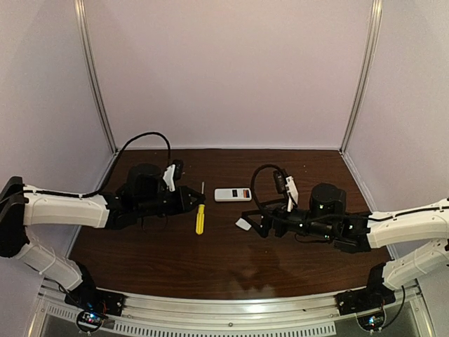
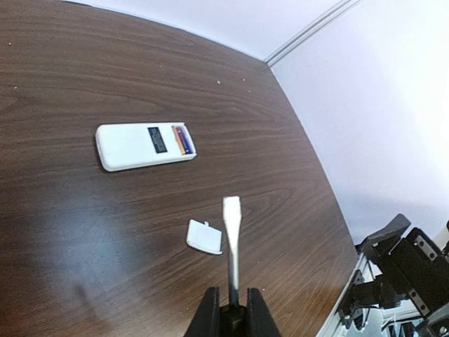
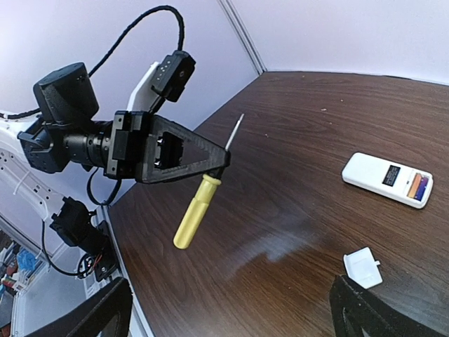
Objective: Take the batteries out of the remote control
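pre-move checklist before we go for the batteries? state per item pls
1. Lid off the remote control, lying apart from it: ok.
2. Batteries exposed in the open compartment: ok; how many, cannot tell.
3. Left gripper shut on the screwdriver, gripped by the shaft, handle hanging down: ok.
4. Blade tip at the batteries: not ok, it is in the air, short of the remote.
5. Right gripper open and empty: ok.
6. Remote braced against sliding: not ok, nothing touches it.
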You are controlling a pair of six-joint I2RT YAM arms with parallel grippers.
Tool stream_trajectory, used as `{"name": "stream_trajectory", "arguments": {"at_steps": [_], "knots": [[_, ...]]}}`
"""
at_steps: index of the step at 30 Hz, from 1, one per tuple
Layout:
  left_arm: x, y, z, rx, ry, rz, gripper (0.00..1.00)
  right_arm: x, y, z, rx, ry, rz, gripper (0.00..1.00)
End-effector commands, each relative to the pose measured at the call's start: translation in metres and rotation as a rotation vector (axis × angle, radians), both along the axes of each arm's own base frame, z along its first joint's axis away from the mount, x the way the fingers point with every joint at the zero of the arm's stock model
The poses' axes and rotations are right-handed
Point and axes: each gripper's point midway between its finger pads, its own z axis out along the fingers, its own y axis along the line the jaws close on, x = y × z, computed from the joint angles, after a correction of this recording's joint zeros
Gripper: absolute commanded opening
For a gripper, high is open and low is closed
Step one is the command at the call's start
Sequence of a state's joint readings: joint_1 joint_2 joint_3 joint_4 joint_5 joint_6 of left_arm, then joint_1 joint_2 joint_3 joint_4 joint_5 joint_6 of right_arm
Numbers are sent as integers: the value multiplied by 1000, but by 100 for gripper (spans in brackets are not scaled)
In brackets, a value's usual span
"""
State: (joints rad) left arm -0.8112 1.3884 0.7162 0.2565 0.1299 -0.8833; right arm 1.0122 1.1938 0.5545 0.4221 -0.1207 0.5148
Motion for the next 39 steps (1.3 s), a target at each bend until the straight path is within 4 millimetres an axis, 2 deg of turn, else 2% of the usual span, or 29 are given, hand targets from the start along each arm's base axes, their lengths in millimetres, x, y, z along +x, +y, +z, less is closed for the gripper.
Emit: {"name": "stream_trajectory", "arguments": {"at_steps": [1, 13, 25, 39], "knots": [[1, -13, 37, -206, -56, -28, 0, -3, 19, 31, 59, -102, 17, 99], [1, -22, 70, -431, -98, -56, 0, -4, 35, 30, 67, -123, -35, 98], [3, -29, 84, -490, -104, -77, 0, 6, 40, 30, 71, -114, -86, 96], [0, -32, 93, -576, -108, -107, 0, 18, 86, 30, 66, -98, -52, 87]]}}
